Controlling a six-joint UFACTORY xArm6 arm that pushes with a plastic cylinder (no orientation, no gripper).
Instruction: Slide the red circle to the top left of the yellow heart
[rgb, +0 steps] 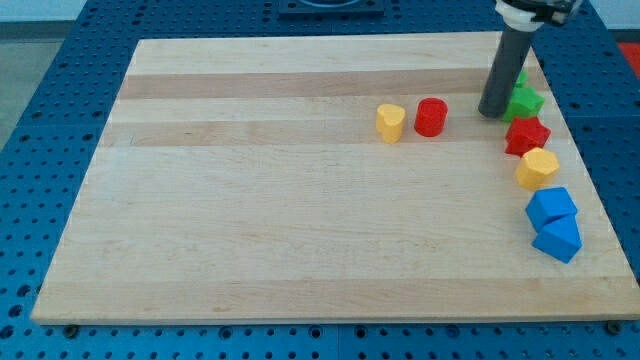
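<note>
Wooden table (300, 200) is seen on blue pegboard (60, 100). No claw is fitted; my tip (492, 113) is planted beside the green block (524, 101). Red circle (431, 117) is found just right of yellow heart (390, 122), well left of my tip.

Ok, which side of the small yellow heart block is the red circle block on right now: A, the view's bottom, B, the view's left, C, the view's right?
C: the red circle block sits just to the view's right of the yellow heart block.
</note>
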